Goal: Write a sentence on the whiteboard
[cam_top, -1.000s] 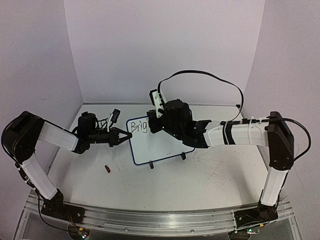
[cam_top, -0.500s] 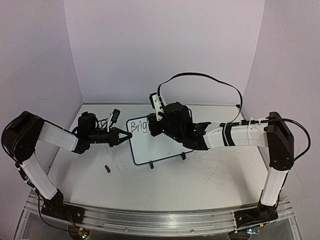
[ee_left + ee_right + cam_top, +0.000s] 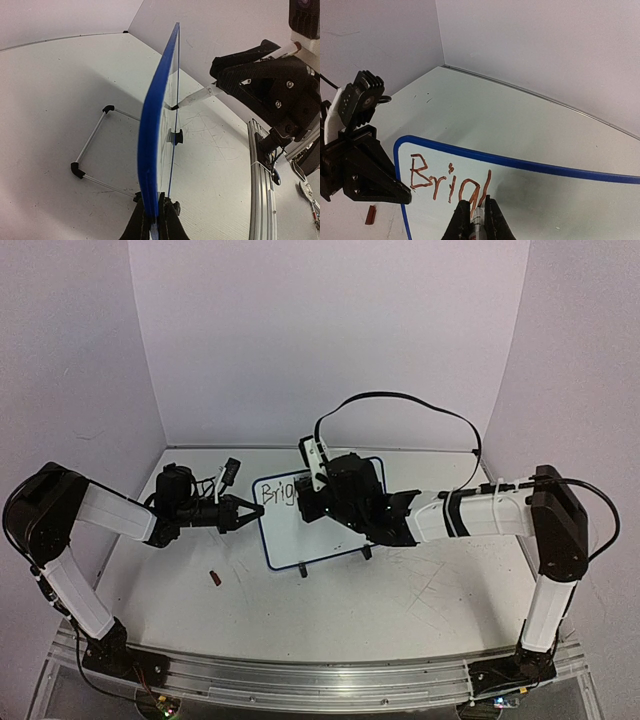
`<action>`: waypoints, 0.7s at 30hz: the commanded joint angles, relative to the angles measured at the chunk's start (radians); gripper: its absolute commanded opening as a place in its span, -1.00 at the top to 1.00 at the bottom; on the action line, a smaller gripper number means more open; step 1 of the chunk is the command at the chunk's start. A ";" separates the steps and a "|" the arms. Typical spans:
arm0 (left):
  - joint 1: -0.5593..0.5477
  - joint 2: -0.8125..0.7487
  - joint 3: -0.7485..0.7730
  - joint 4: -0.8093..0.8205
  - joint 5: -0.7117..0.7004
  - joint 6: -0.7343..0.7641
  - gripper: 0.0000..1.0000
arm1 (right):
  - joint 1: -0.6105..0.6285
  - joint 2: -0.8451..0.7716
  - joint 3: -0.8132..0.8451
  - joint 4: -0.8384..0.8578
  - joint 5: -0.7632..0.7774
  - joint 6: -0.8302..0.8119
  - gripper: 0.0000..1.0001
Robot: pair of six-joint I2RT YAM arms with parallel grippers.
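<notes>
The whiteboard [image 3: 300, 536] stands tilted on its feet at mid table. My left gripper [image 3: 250, 513] is shut on its left edge; in the left wrist view the blue rim [image 3: 152, 125] runs edge-on out of that gripper [image 3: 155, 216]. My right gripper [image 3: 312, 503] is shut on a marker [image 3: 479, 223], whose tip touches the board face [image 3: 555, 200]; the marker also shows in the left wrist view [image 3: 196, 98]. The sentence [image 3: 445, 179] reads "Brig" plus one tall stroke, reddish-brown in the right wrist view and dark in the top view [image 3: 276, 493].
A small red-brown cap [image 3: 214, 578] lies on the table near the board's left front corner. The board's wire stand [image 3: 92, 150] reaches out behind it. Two black feet [image 3: 366, 552] rest on the table. Walls close the back and sides.
My right gripper with the marker has shifted slightly left and nearer over the board, uncovering the board's far right corner. The left gripper and the board have not moved.
</notes>
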 commanded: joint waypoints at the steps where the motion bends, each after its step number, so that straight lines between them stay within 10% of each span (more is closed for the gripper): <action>1: 0.004 -0.031 0.025 -0.022 -0.041 0.073 1.00 | 0.003 -0.005 -0.007 0.000 0.008 0.024 1.00; 21: 0.004 -0.027 0.025 -0.023 -0.040 0.076 1.00 | -0.009 0.015 0.069 0.032 0.085 -0.036 1.00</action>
